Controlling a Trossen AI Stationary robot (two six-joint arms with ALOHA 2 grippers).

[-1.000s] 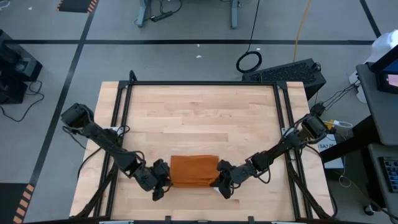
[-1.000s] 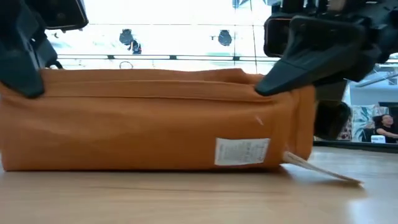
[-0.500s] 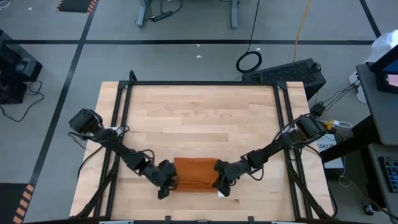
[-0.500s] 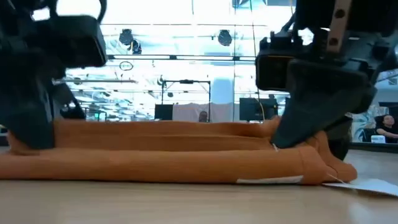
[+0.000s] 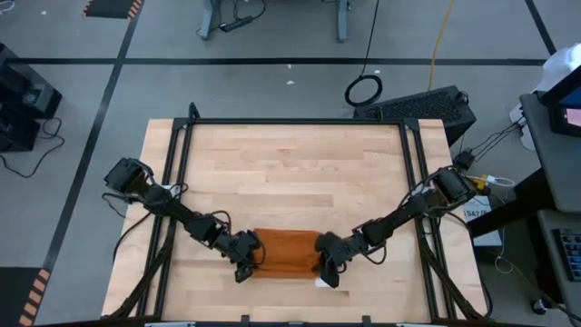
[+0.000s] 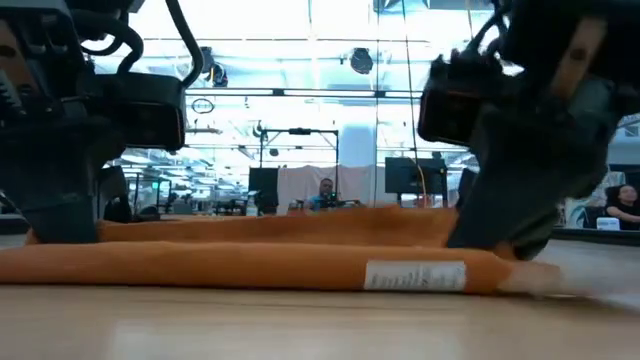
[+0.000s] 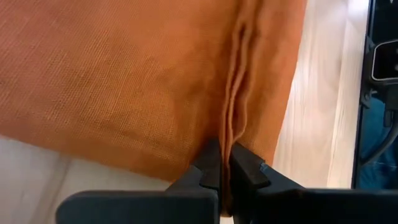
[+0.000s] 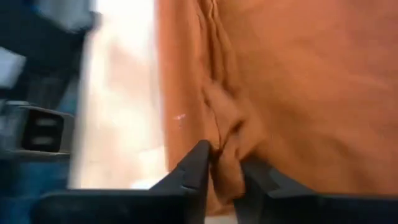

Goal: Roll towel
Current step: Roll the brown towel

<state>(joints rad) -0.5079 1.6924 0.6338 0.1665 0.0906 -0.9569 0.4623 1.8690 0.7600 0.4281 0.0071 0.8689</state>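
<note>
Towel [image 5: 286, 255] near table's front edge, both end folds pinched by grippers

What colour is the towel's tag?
White, with faint print, on the orange towel; the tag shows best in the low view.

- Evenly and brightly lit from overhead in the high view; only faint, soft shadows under the arms on the table [image 5: 290, 173].
- Strongly backlit in the low view: blown-out ceiling lights and windows behind, near arm housings reduced to dark silhouettes.
- Out of focus up close in the low view, with a smeared white tag [image 6: 415, 276] on the towel [image 6: 250, 265].
- Sharp weave and crisp folds in the left wrist view; pale glare on bare wood.
- Heavily motion-blurred in the right wrist view, washed-out and streaked at one side.
</note>
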